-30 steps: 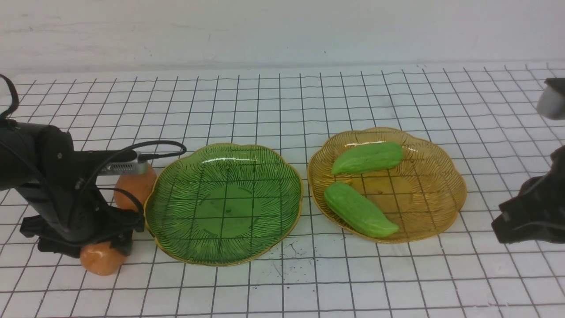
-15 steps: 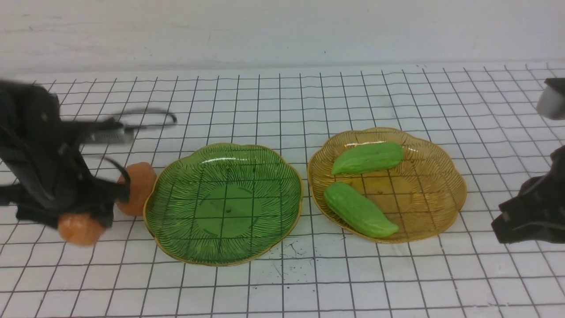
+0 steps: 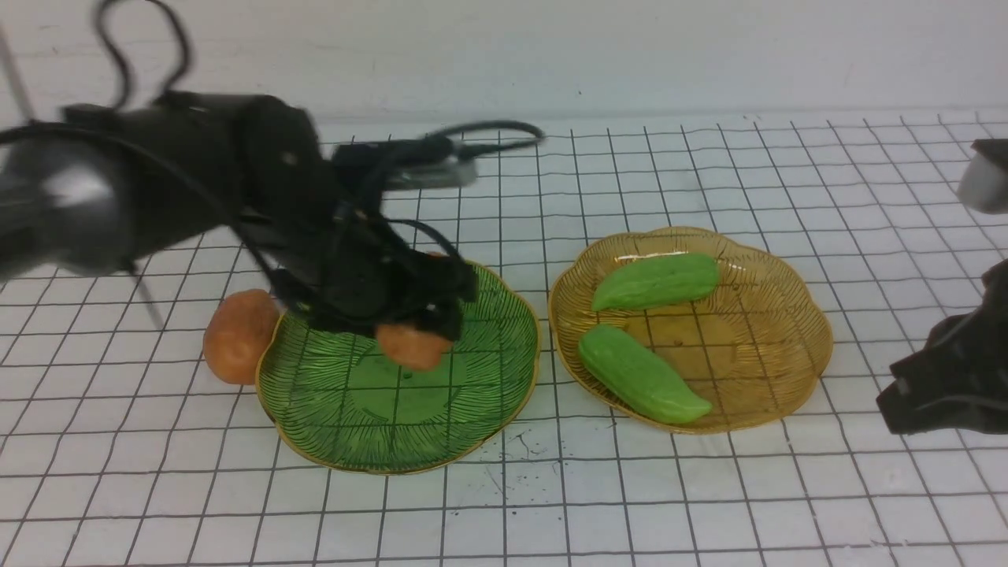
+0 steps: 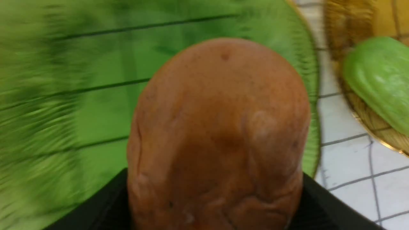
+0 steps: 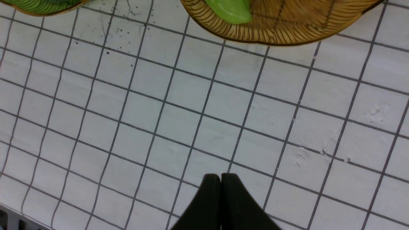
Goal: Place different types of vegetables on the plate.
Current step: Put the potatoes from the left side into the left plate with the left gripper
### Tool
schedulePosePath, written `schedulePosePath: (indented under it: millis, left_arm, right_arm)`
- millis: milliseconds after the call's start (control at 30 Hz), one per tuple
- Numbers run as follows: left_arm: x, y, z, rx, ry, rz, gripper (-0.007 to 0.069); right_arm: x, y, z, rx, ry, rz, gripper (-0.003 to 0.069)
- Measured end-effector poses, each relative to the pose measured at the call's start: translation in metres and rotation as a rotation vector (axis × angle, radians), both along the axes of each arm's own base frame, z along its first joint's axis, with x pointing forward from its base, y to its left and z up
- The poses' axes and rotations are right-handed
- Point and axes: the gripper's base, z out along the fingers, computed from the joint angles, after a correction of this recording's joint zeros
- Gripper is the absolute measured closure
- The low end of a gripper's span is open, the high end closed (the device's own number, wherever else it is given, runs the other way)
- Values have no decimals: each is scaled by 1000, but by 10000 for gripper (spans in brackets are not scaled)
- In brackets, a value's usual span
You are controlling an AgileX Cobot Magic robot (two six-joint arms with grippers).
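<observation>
The step in hand looks like setting the held potato onto the green plate. To do it well, the left gripper should come down until the potato's underside almost meets the glass, and only then should the jaws part. A lumpy oval let go from height would probably roll toward the rim or jolt the plate. The jaws stand wide and are clamped across the potato's body. In the left wrist view the potato fills the space between them, and its free end juts past the fingertips. Straight below the jaws is the middle of the green plate, and from the front the potato appears to hang clear of the glass. To the jaws' left, the second potato lies on the gridded table, just beside that plate's rim or touching it; which of the two cannot be told. To the jaws' right, just past the green plate's rim, the amber plate holds two green gourds, both lying inside it. Farthest out, the right gripper has its jaws pressed together with nothing between them, above bare table near the amber plate's edge.
</observation>
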Motion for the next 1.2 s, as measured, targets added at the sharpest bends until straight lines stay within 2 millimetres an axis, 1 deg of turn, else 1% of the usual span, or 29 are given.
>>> schedulePosePath:
  millis: [33,67,100,167,233,333,400,500,567,600,667,700,733,767,833,867,900,933,967,1000,1033,1067,1133,1200]
  left_arm:
    - [3,-10,-7,2,13,-19,115]
    - [3,-12,-7,1,12,-22,115]
    - [6,-17,-11,1,23,-29,115]
    - [7,-19,-14,-2,30,-30,101]
    - [8,-20,-18,2,39,-31,55]
    - [9,-21,-16,1,38,-32,-3]
    - [10,-21,-13,1,39,-37,-24]
    - [12,-23,-6,2,37,-46,-31]
    - [14,-24,3,1,27,-53,-29]
    - [16,-24,9,10,15,-60,-23]
    - [21,-19,21,49,-12,-70,14]
    - [22,-18,22,55,-15,-69,14]
    - [25,-13,28,80,-29,-66,45]
    - [33,2,39,139,-48,-48,119]
    - [46,38,58,191,-54,28,255]
    - [47,42,61,199,-50,35,287]
    - [53,80,70,232,-10,114,428]
    - [53,85,71,237,-1,119,462]
    - [55,115,73,249,24,176,530]
    - [56,135,73,248,47,210,585]
    - [55,162,69,233,75,268,608]
    - [54,171,65,213,96,290,617]
    - [49,197,54,149,159,357,627]
    - [46,210,38,57,222,388,630]
  right_arm:
    - [0,0,0,1,0,0,673]
    - [0,0,0,1,0,0,673]
    - [0,0,0,1,0,0,673]
    - [0,0,0,1,0,0,673]
    - [0,0,0,1,0,0,673]
    - [0,0,0,1,0,0,673]
    - [0,0,0,1,0,-1,673]
    - [0,0,0,1,0,-1,673]
    - [0,0,0,0,1,-2,673]
    - [0,0,0,0,1,-2,673]
    - [0,0,0,0,1,-2,673]
    - [0,0,0,0,1,-2,673]
    - [0,0,0,0,1,-2,673]
    - [0,0,0,1,1,-2,673]
    - [0,0,0,1,1,-2,673]
    - [0,0,0,1,1,-2,673]
    - [0,0,0,1,1,-2,673]
    - [0,0,0,1,1,-2,673]
    - [0,0,0,1,1,-2,673]
    - [0,0,0,1,1,-2,673]
    - [0,0,0,1,1,-2,673]
    - [0,0,0,1,1,-2,673]
    - [0,0,0,1,1,-2,673]
    - [0,0,0,1,1,-2,673]
